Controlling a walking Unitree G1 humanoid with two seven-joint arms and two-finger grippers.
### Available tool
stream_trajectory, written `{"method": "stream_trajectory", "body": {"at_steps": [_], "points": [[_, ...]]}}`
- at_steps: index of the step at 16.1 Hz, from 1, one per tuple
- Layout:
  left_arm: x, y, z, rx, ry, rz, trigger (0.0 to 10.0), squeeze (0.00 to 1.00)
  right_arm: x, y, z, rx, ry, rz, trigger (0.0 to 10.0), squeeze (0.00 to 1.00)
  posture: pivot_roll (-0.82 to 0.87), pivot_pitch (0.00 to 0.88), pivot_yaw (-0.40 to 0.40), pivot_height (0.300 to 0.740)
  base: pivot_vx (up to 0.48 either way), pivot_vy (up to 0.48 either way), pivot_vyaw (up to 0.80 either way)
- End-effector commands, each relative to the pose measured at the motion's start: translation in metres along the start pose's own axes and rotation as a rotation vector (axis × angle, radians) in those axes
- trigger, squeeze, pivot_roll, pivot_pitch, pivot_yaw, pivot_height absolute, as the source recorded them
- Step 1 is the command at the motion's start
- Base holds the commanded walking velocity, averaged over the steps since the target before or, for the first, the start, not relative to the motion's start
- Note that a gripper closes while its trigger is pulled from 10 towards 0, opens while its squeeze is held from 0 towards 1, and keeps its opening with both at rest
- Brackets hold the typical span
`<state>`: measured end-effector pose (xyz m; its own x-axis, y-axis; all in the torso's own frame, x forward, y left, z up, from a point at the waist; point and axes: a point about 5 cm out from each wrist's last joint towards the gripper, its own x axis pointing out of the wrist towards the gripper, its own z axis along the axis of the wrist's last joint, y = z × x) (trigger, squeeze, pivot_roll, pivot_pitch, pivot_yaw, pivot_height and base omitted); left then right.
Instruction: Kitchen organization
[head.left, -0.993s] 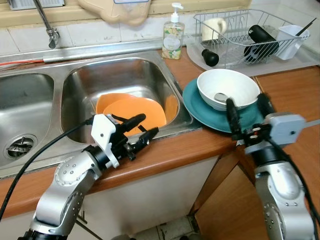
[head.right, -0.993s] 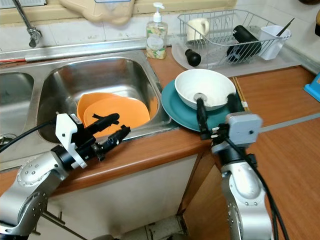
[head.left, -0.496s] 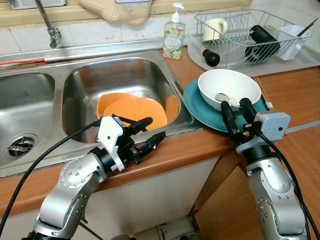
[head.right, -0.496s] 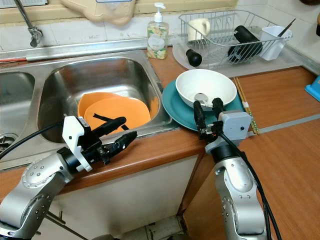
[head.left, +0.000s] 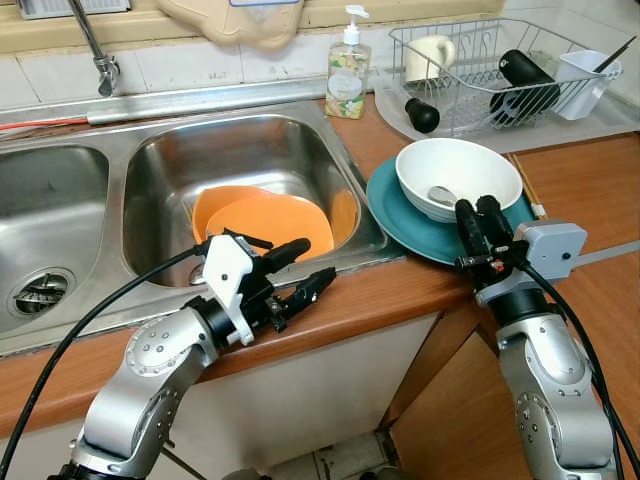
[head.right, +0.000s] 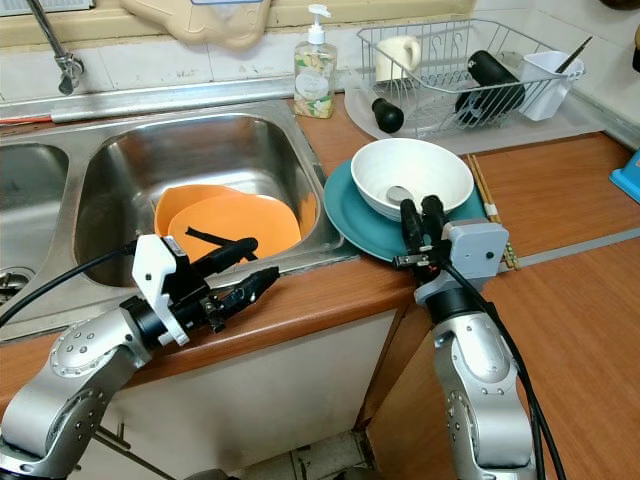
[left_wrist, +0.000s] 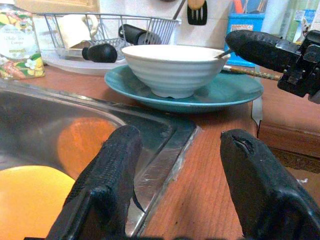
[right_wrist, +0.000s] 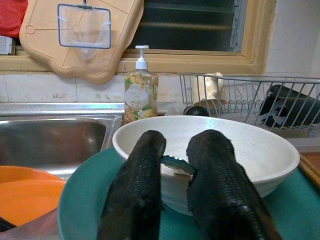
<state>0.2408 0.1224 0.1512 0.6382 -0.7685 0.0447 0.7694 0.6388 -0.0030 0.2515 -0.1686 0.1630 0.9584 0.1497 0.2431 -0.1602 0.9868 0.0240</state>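
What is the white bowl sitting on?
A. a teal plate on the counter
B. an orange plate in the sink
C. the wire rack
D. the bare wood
A: the white bowl rests on the teal plate on the counter, just right of the sink, with the right gripper at its near rim.

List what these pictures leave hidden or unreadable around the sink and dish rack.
- Spoon: the right gripper's fingers hide its handle in the eye views.
- Orange plates: their near edge sits behind the left hand and the sink rim.
- Soap bottle label: too small to read in the eye views.
- White cup: partly behind the rack's wires.
- Right hand: it hides part of the white bowl's near rim.
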Motion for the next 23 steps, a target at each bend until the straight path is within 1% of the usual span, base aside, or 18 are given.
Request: {"method": "stream_trajectory", "body": {"at_steps": [1,2,6,7,8,10,12,13,15,16,18,20,21,23], "points": [[0.002,-0.002,0.004,0.023,0.003,-0.016,10.0,0.00,0.002,-0.004,0.002,0.002,-0.008,-0.011,0.0,0.00,-0.06,0.000,0.012,0.740,0.000,0.000,0.00],[0.002,-0.002,0.004,0.025,0.003,-0.015,10.0,0.00,0.002,-0.004,0.004,0.002,-0.015,-0.016,0.0,0.00,-0.06,0.000,0.012,0.740,0.000,0.000,0.00],[0.006,-0.002,0.006,0.057,-0.004,-0.011,10.0,0.00,0.005,-0.005,0.022,-0.003,-0.108,-0.021,0.0,0.00,-0.07,0.000,0.015,0.740,0.000,0.000,0.00],[0.009,-0.001,0.008,0.091,-0.010,0.000,10.0,0.00,0.008,-0.001,0.033,-0.012,-0.146,-0.004,0.0,0.00,-0.07,0.000,0.016,0.740,0.000,0.000,0.00],[0.010,-0.001,0.008,0.100,-0.011,0.002,10.0,0.00,0.009,0.000,0.035,-0.013,-0.156,0.001,0.0,0.00,-0.07,0.000,0.016,0.740,0.000,0.000,0.00],[0.013,0.003,0.013,0.186,-0.017,0.036,10.0,0.00,0.012,0.003,0.045,-0.007,-0.191,0.016,0.0,0.00,-0.07,0.000,0.016,0.740,0.000,0.000,0.00],[0.017,0.011,0.023,0.319,-0.044,0.091,10.0,0.00,0.016,0.012,0.054,-0.017,-0.218,0.082,0.0,0.00,-0.07,0.000,0.016,0.740,0.000,0.000,0.00],[0.021,0.014,0.028,0.414,-0.042,0.100,10.0,0.00,0.017,0.019,0.055,-0.004,-0.206,0.144,0.0,0.00,-0.06,0.000,0.014,0.740,0.000,0.000,0.00],[0.025,0.015,0.032,0.509,-0.043,0.098,10.0,0.00,0.017,0.028,0.054,0.012,-0.190,0.206,0.0,0.00,-0.06,0.000,0.014,0.740,0.000,0.000,0.00],[0.030,0.015,0.037,0.575,-0.058,0.093,10.0,0.00,0.017,0.036,0.053,0.042,-0.176,0.254,0.0,0.00,-0.06,0.000,0.018,0.740,0.000,0.000,0.00],[0.033,0.016,0.042,0.613,-0.082,0.105,10.0,0.00,0.017,0.040,0.053,0.065,-0.163,0.280,0.0,0.00,-0.06,0.000,0.020,0.740,0.000,0.000,0.00],[0.033,0.017,0.042,0.625,-0.086,0.108,10.0,0.00,0.017,0.040,0.053,0.072,-0.158,0.278,0.0,0.00,-0.06,0.000,0.020,0.740,0.000,0.000,0.00],[0.034,0.017,0.043,0.654,-0.093,0.115,10.0,0.00,0.017,0.039,0.052,0.105,-0.143,0.280,0.0,0.00,-0.06,0.000,0.020,0.740,0.000,0.000,0.00],[0.035,0.017,0.045,0.688,-0.103,0.116,10.0,0.00,0.017,0.039,0.051,0.130,-0.126,0.292,0.0,0.00,-0.06,0.000,0.020,0.740,0.000,0.000,0.00]]}}
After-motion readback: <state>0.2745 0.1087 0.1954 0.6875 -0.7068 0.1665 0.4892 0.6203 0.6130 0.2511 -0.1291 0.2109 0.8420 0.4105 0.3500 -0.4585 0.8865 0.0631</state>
